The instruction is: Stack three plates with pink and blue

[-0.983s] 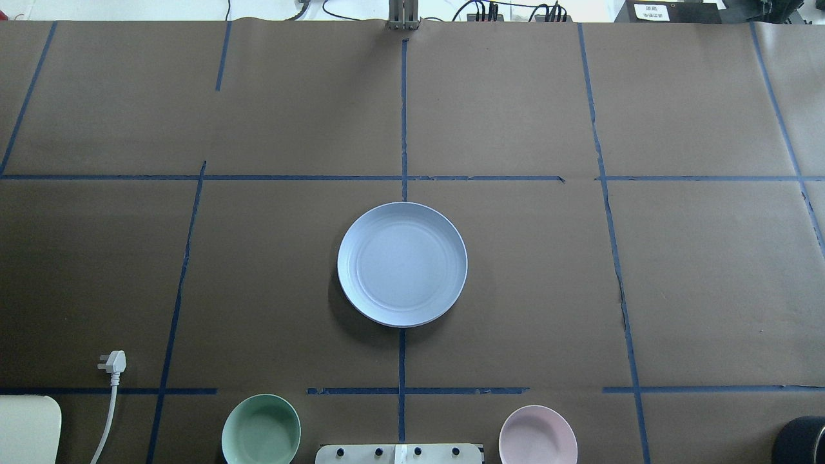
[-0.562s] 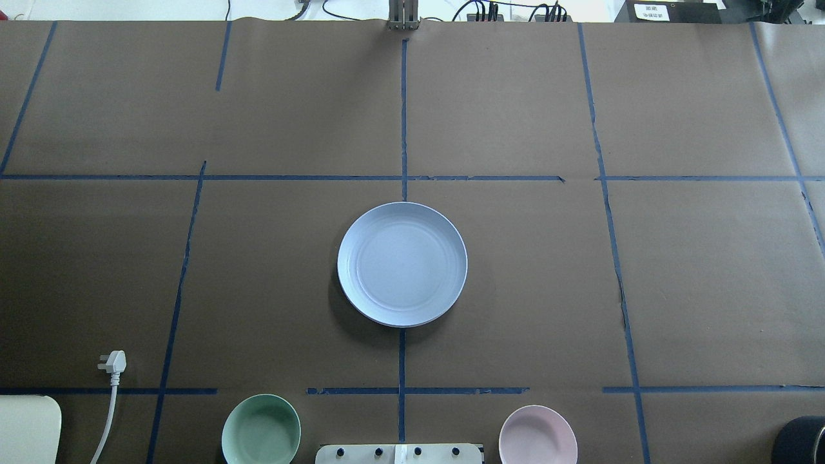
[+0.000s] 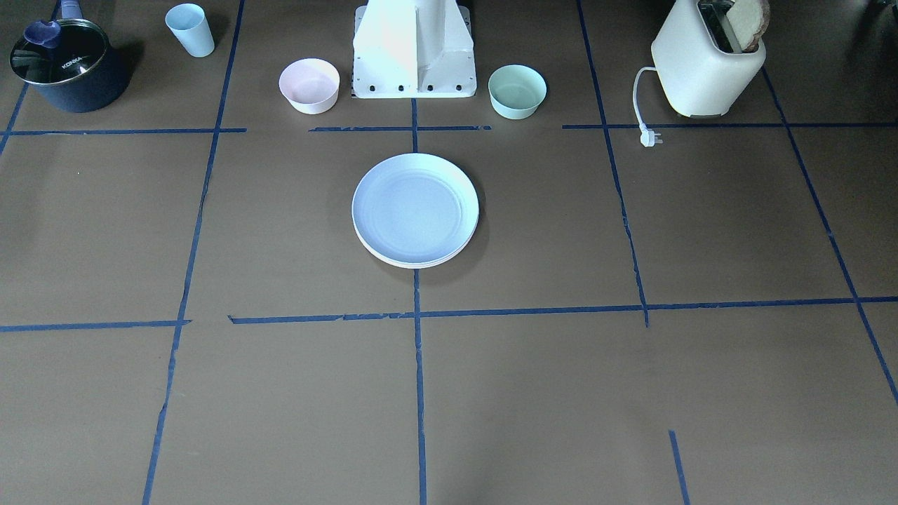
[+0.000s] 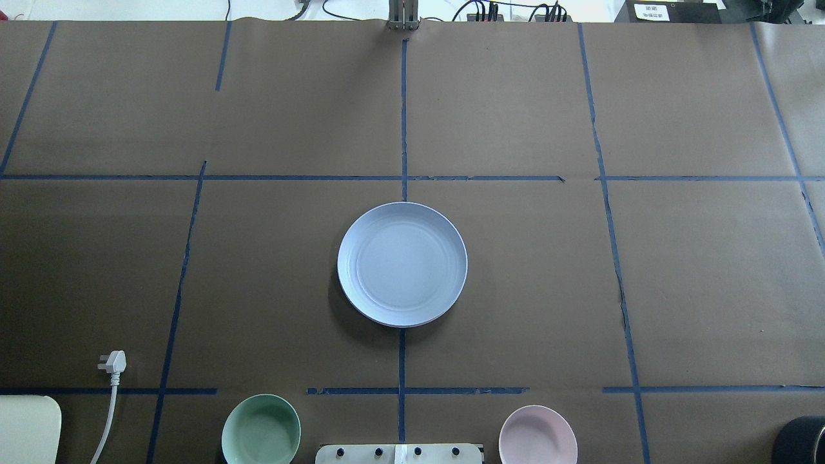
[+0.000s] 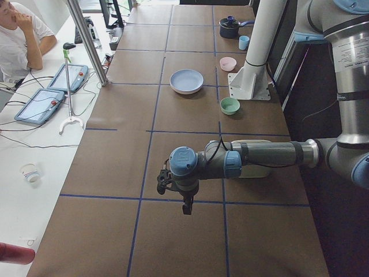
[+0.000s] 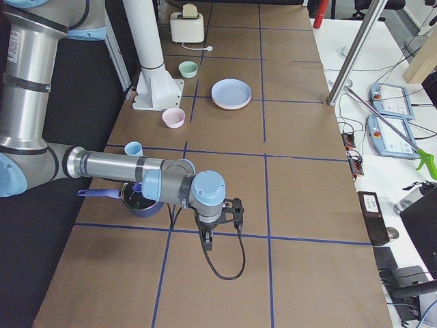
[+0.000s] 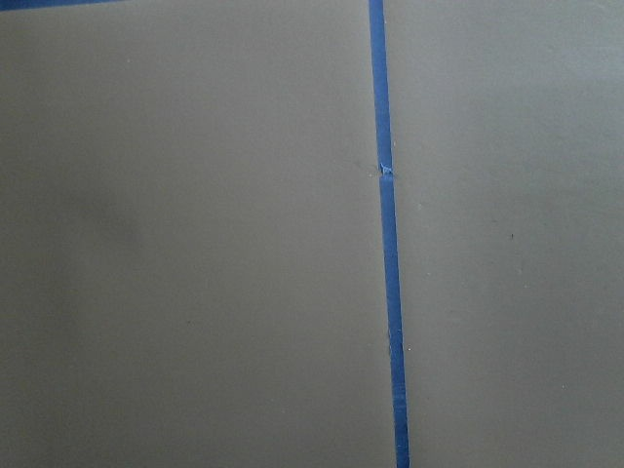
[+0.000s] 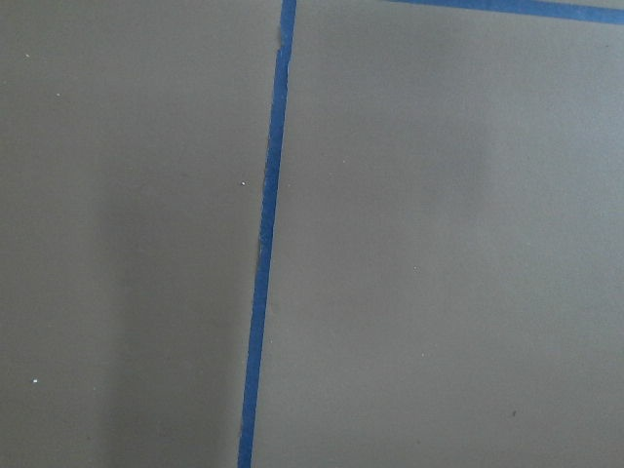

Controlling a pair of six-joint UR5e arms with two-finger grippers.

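A stack of plates sits at the table's middle with the pale blue plate (image 4: 402, 264) on top; it also shows in the front view (image 3: 414, 207). A cream-white plate rim (image 3: 415, 265) shows under it. The pink plate is hidden; I cannot tell whether it is in the stack. My left gripper (image 5: 185, 206) shows only in the left side view, far from the stack over bare paper. My right gripper (image 6: 207, 240) shows only in the right side view, also far off. I cannot tell whether either is open or shut. Both wrist views show only brown paper and blue tape.
A small pink bowl (image 3: 309, 85) and a mint bowl (image 3: 517, 90) flank the robot's base (image 3: 414, 56). A toaster (image 3: 705, 66) with a loose plug (image 3: 650, 138), a dark pot (image 3: 63, 66) and a light blue cup (image 3: 190, 29) stand along the robot's edge.
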